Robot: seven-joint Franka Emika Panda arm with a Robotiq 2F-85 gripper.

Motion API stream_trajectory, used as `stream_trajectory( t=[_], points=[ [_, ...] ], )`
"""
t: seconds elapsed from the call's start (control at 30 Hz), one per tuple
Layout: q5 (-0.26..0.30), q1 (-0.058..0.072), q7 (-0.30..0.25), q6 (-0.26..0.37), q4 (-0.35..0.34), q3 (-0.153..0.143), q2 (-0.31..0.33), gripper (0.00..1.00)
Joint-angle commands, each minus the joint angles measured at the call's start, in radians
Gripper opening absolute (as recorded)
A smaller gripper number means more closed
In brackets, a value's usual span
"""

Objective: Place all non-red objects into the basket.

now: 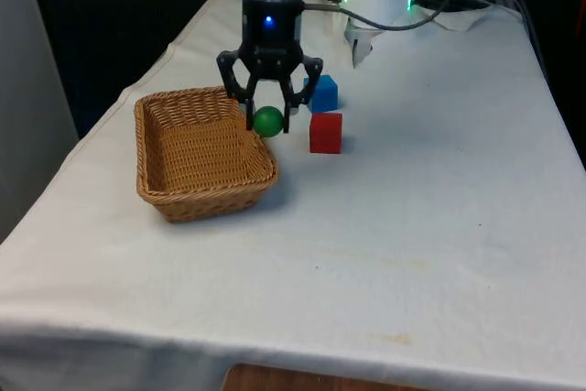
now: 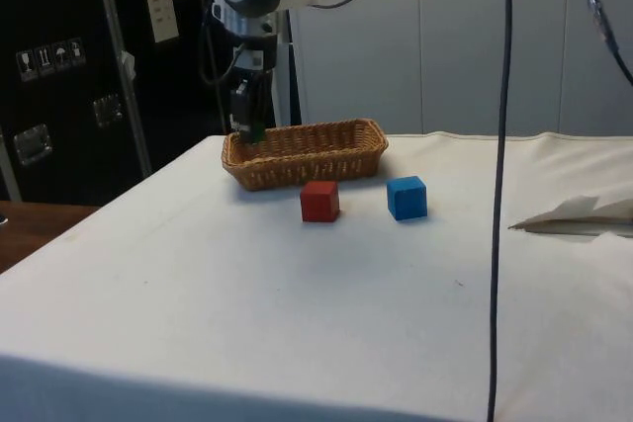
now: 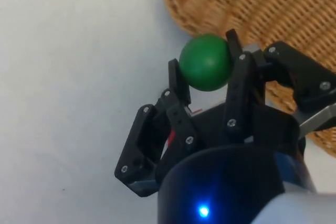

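Gripper [image 1: 267,114] is clamped on the green ball [image 1: 267,122], held across its middle, just above the wicker basket [image 1: 174,162] rim nearest the red cube [image 1: 326,132]. Ball looks light, hard, smooth: could roll out of a loose pinch. Round, so no long axis or heading. Blue cube [image 1: 323,93] sits behind the red one.

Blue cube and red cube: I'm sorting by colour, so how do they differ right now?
The blue cube is non-red, so it belongs in the basket; the red cube stays out. In the front view the blue cube lies farther back, the red one nearer. Both rest on the cloth, apart, about equal in size.
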Motion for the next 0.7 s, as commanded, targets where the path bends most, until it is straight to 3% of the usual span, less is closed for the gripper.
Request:
stream_trajectory(
  t=[0.0, 0.17, 0.2, 0.23, 0.47, 0.5, 0.53, 0.67],
  points=[
    [0.015, -0.017, -0.024, -0.006, 0.011, 0.006, 0.007, 0.00],
    [0.045, -0.019, -0.068, -0.002, 0.019, -0.020, 0.031, 0.00],
    [0.035, -0.005, -0.054, -0.001, 0.012, -0.030, 0.026, 0.00],
    [0.049, -0.020, -0.074, -0.001, 0.020, -0.023, 0.035, 0.00],
    [0.085, -0.025, -0.120, 0.004, 0.035, -0.047, 0.074, 0.00],
    [0.076, -0.013, -0.109, 0.001, 0.027, -0.058, 0.069, 0.00],
    [0.088, -0.026, -0.124, 0.005, 0.037, -0.049, 0.079, 0.00],
    [0.104, -0.029, -0.139, 0.009, 0.052, -0.057, 0.107, 0.00]
  ],
)
